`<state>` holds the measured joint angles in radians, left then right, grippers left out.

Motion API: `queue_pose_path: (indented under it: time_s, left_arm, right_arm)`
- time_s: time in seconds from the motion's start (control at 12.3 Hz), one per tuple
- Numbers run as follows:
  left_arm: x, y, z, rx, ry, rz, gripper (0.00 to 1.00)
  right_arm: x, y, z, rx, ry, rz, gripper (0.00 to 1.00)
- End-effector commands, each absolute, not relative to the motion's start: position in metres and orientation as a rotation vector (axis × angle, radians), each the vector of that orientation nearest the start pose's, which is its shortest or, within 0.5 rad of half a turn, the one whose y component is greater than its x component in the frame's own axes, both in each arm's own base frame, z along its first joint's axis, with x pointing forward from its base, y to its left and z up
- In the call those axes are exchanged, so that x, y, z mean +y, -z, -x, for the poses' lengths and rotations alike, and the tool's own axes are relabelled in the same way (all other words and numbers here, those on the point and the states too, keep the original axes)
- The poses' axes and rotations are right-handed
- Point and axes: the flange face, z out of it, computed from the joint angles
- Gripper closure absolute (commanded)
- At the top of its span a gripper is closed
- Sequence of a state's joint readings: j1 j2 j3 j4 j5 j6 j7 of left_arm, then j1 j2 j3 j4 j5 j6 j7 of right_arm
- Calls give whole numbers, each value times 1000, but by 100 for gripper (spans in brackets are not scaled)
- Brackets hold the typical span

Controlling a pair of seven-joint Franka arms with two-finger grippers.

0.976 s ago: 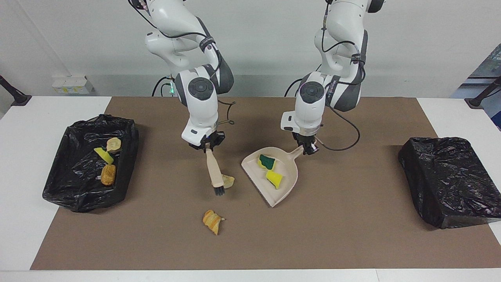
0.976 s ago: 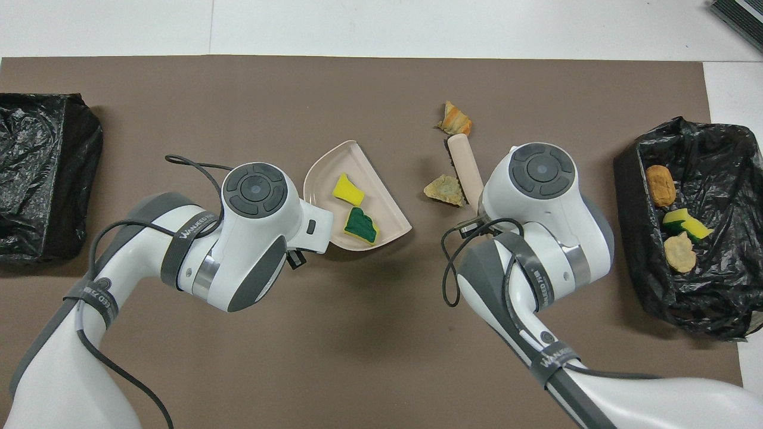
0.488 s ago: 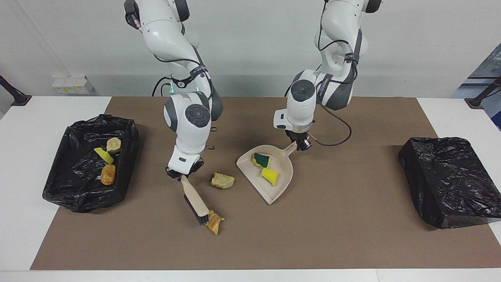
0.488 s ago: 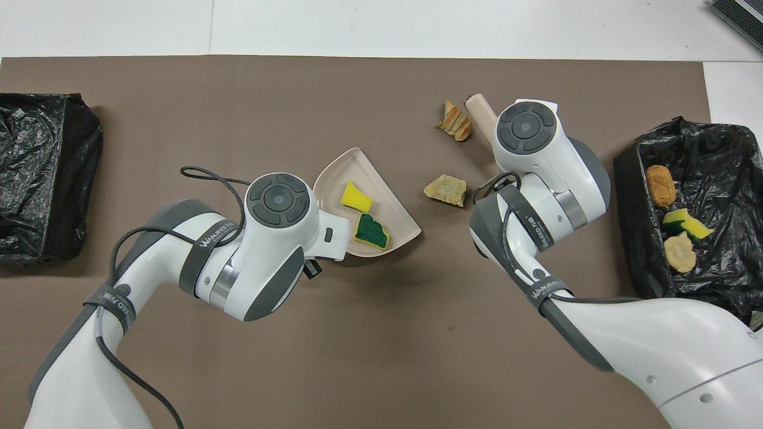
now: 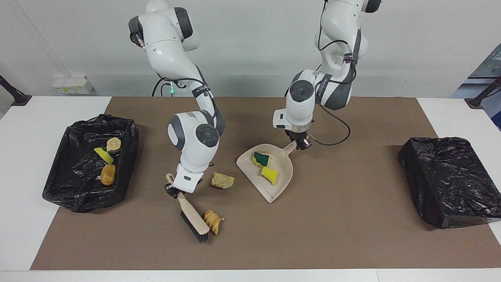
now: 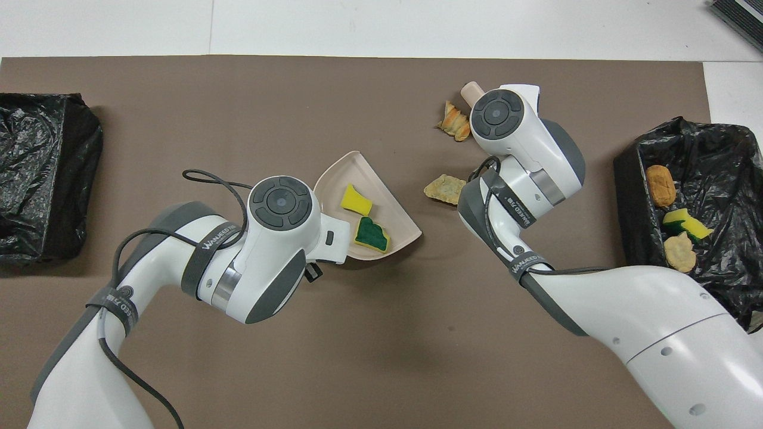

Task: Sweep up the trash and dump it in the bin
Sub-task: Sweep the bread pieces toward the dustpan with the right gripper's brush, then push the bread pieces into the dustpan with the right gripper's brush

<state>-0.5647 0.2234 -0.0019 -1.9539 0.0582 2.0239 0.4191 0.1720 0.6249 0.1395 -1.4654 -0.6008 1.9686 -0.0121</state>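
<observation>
Brush [image 5: 192, 215]: we saw it slant from centre toward lower frame, bristles beside croissant scrap [image 5: 213, 221]; right gripper [image 5: 174, 191] fingers clamped its handle.
Dustpan [image 5: 282, 184]: two sponge pieces [image 5: 266, 166] inside; left gripper [image 5: 300, 144] fingers held its handle.
Open bin [image 5: 68, 188]: three scraps [image 5: 107, 160].

Seven trash scraps [image 5: 213, 221]: three in the bin [image 5: 74, 196], two on the dustpan [image 5: 283, 172], two on the mat [image 5: 313, 235].

Facing and overhead cameras, half a turn apart, share the mat [image 5: 352, 219].
</observation>
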Motion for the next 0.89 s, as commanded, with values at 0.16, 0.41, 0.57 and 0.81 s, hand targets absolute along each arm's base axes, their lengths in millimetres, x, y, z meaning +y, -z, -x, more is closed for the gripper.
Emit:
queue_pose_path:
  time_s: [0.16, 0.41, 0.57, 0.81]
  left_arm:
    - [-306, -354, -482, 1482, -260, 2690, 100]
    - [-304, -353, -479, 1482, -270, 2689, 100]
    - [-301, -352, -480, 1481, -270, 2691, 100]
    - [-299, -350, -480, 1483, -273, 2690, 100]
  right_arm:
    - [211, -317, -650, -983, -290, 3392, 100]
    - [247, -312, -617, -820, -378, 3308, 100]
    - [277, -311, -596, -672, -448, 3200, 100]
    - [315, -315, -573, -635, -508, 3024, 100]
